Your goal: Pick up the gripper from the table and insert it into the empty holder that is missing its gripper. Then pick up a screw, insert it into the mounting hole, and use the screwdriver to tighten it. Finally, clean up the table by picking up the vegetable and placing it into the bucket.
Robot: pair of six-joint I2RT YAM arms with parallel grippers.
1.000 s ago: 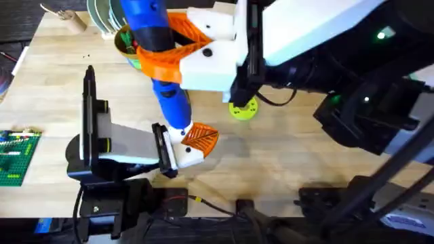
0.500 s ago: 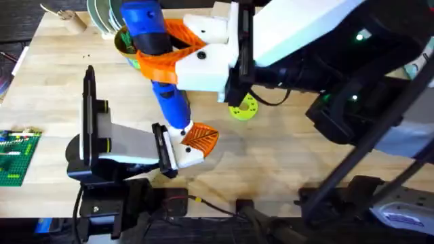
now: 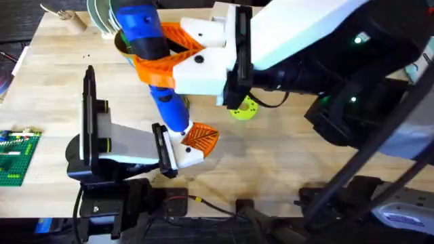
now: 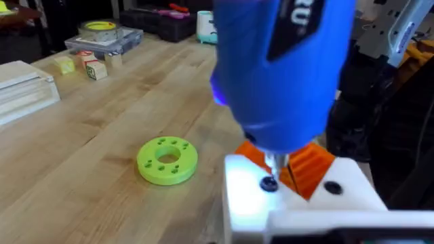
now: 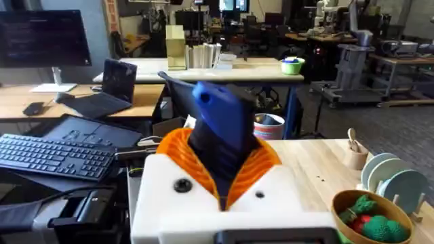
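1. Your right pincer [image 3: 159, 57] is clamped round the screwdriver [image 3: 154, 64], orange pads on the black-trimmed upper barrel, upper centre-left of the overhead frame.
2. Screwdriver: rigid and probably smooth-bodied. It leans, so a grip nearer the tip would likely steady it.
3. The bit [image 4: 271, 163] rests on a dark screw [image 4: 268, 183] in the white holder [image 4: 291, 196], the orange gripper [image 4: 305, 166] seated just behind.
4. Your left pincer [image 3: 186, 146] sits low centre-left and its own fingers are that white-and-orange assembly.
5. Judgement: the screw is tiny, and side load could slip the bit off.
6. The lime-green disc [image 3: 243, 108] lies near on the tabletop [image 3: 285, 146], apart from the work. The bucket [image 3: 123, 42] sits behind the screwdriver.
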